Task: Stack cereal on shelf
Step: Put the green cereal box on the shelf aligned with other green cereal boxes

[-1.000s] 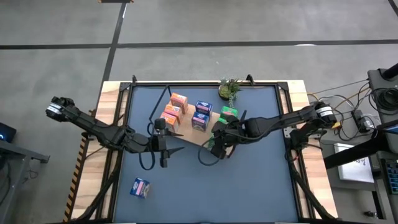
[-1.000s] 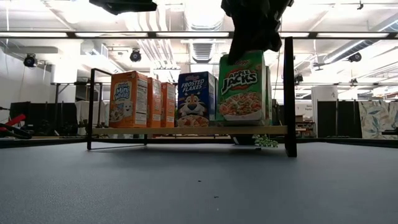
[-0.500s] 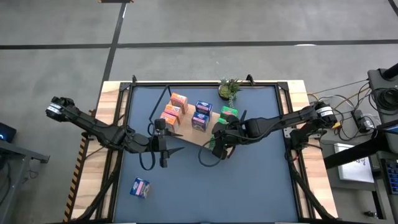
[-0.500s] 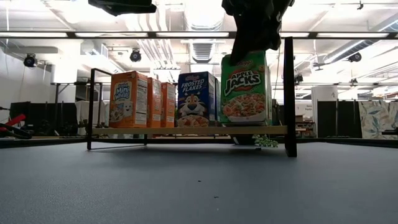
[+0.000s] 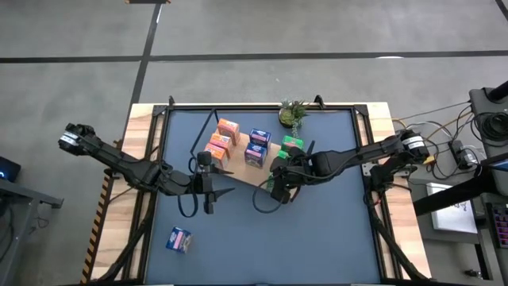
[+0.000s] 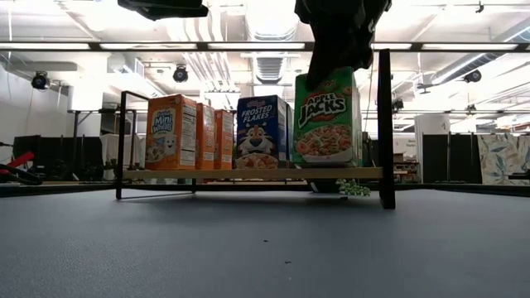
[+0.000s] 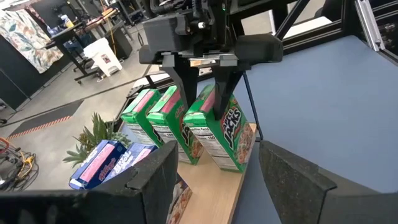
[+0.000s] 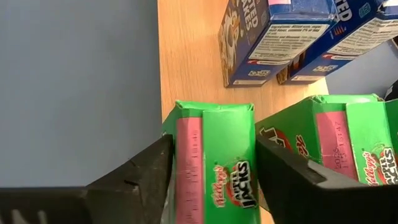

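Blue tabletop (image 5: 317, 230) carries the shelf (image 5: 262, 167) mid-table. Left gripper (image 5: 211, 195) hovers just left of it, fingers spread, holding nothing. Right gripper (image 5: 277, 188) reaches down over the shelf's right end, fingers straddling an upright green box (image 8: 214, 162) without clearly pressing it.

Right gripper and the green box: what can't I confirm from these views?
- Contact: the right gripper straddles the green box; the right wrist view doesn't settle whether it touches.
- Low view: the gripper hides the box top.
- High view: the arm covers the box; the blue box print is too small.
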Robot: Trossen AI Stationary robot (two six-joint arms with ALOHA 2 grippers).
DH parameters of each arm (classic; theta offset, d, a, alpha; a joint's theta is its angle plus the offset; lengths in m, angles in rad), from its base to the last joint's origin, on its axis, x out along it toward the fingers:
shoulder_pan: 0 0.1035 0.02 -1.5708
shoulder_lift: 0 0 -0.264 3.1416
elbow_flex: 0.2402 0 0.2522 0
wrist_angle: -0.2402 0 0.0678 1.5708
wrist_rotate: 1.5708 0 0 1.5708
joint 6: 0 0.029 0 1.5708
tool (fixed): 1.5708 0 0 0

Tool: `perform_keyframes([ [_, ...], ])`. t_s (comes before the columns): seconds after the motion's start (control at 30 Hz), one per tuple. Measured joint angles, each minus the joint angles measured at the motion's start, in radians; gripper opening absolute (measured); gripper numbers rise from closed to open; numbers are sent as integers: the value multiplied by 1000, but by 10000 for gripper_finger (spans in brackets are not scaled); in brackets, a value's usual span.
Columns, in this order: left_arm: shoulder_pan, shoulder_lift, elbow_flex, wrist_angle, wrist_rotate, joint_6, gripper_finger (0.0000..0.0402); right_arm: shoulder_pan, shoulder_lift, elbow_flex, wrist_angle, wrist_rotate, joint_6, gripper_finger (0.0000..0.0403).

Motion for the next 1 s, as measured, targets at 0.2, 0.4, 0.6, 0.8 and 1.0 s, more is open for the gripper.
perform_keyframes([
  [0.2, 0, 0, 0, -3, 0, 0, 208, 0, 0, 8, -2, -5, 1, 234],
  [0.4, 0, 34, -2, 14, 120, 0, 208, 4, 0, 48, -3, -8, -27, 238],
  [0.6, 0, 146, -3, 154, 159, 46, 208, 12, 0, 106, -14, -9, -86, 225],
  [0.8, 0, 264, -3, 350, 158, 64, 208, 44, -1, 199, -87, -9, -144, 208],
  [1.0, 0, 408, -3, 567, 143, 77, 193, 106, -2, 289, -202, -7, -167, 171],
])
